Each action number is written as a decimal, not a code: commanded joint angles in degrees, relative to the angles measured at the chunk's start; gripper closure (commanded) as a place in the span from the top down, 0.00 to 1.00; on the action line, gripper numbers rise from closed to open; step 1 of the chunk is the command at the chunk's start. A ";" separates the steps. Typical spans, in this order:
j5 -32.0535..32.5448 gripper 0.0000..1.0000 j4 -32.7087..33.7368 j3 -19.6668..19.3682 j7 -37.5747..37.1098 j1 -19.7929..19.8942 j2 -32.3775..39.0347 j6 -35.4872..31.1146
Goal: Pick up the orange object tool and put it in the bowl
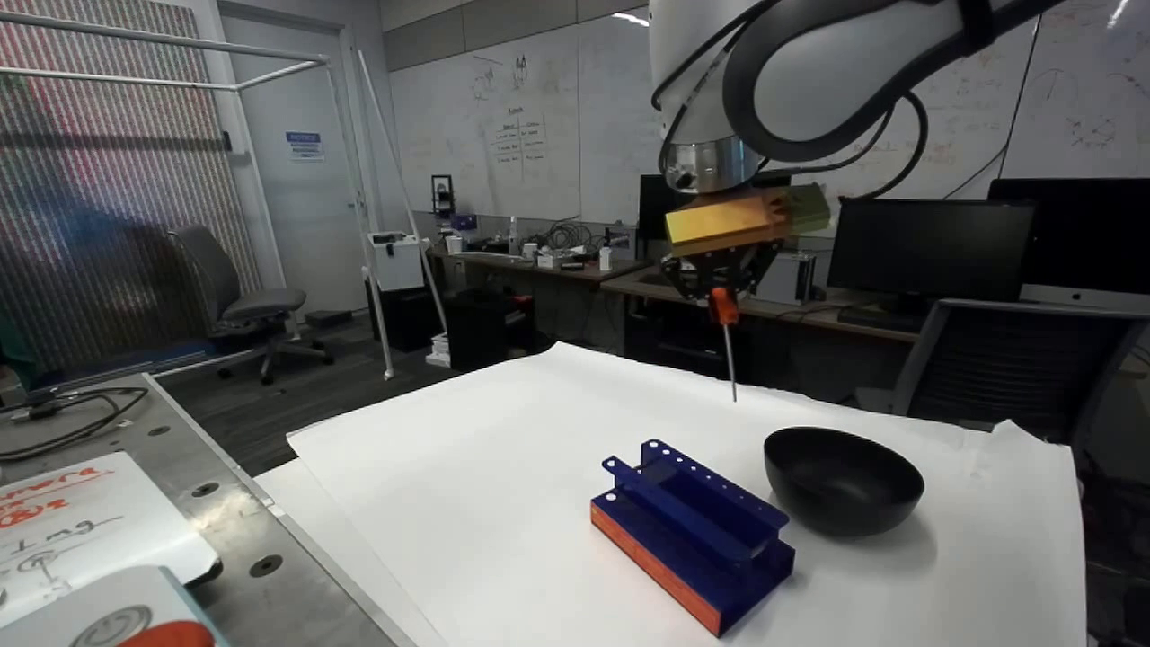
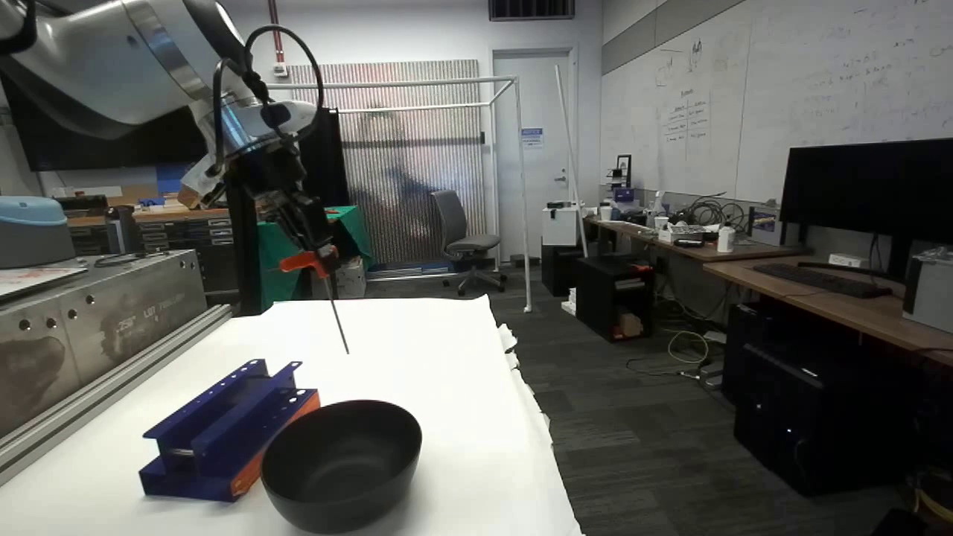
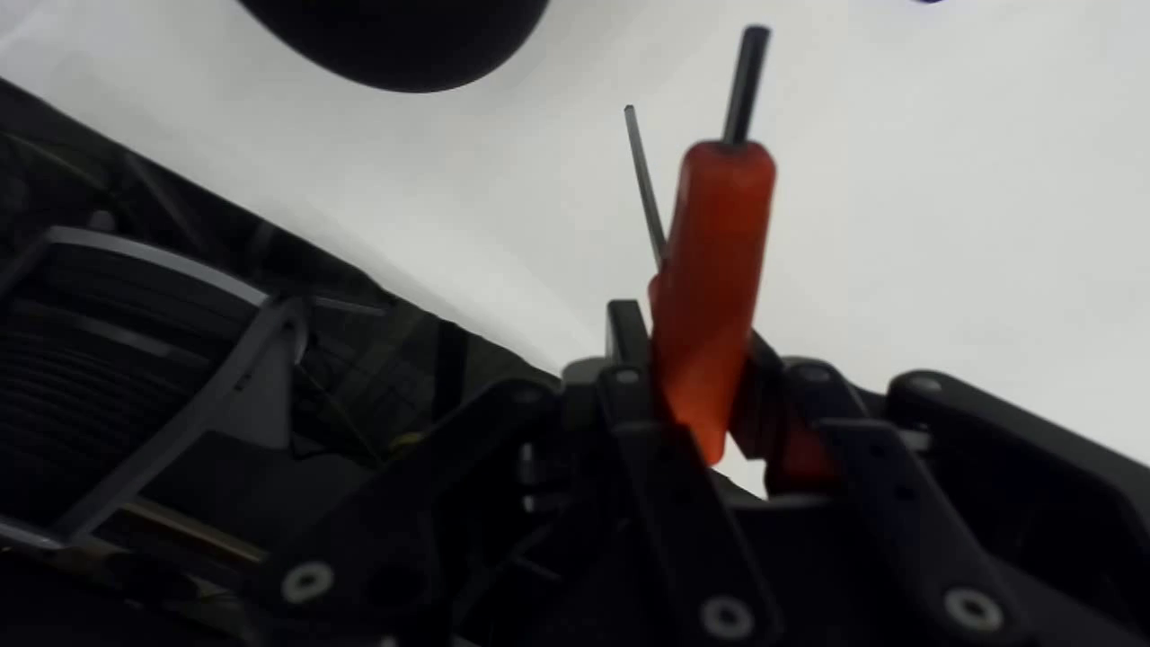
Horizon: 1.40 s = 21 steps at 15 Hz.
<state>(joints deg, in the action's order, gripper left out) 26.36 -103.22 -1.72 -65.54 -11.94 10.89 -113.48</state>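
Observation:
The orange object tool [image 1: 724, 307] has an orange handle and a thin metal shaft that points down. It also shows in an exterior view [image 2: 301, 260] and in the wrist view [image 3: 716, 243]. My gripper [image 3: 701, 368] is shut on its handle, high above the table; the gripper shows in both exterior views [image 1: 716, 289] [image 2: 322, 251]. In the wrist view a short dark metal stub and a thin longer shaft stick out of the orange part. The matte black bowl [image 1: 840, 490] stands upright on the white table cover, below and to the side of the tool. It shows in an exterior view [image 2: 344, 465] and partly in the wrist view [image 3: 409, 49].
A blue rack [image 1: 692, 530] with an orange side stands close beside the bowl, also in an exterior view [image 2: 223, 439]. White paper [image 1: 449, 485] covers the table. A metal bench [image 1: 243, 530] runs along one side. Desks with monitors [image 1: 930, 247] and a chair [image 1: 1024, 377] stand behind.

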 commanded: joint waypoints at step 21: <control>-11.63 0.89 6.76 0.21 14.24 7.04 15.54 9.04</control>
<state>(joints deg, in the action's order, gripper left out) 19.46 -95.13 -2.46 -56.34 -6.46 30.62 -101.19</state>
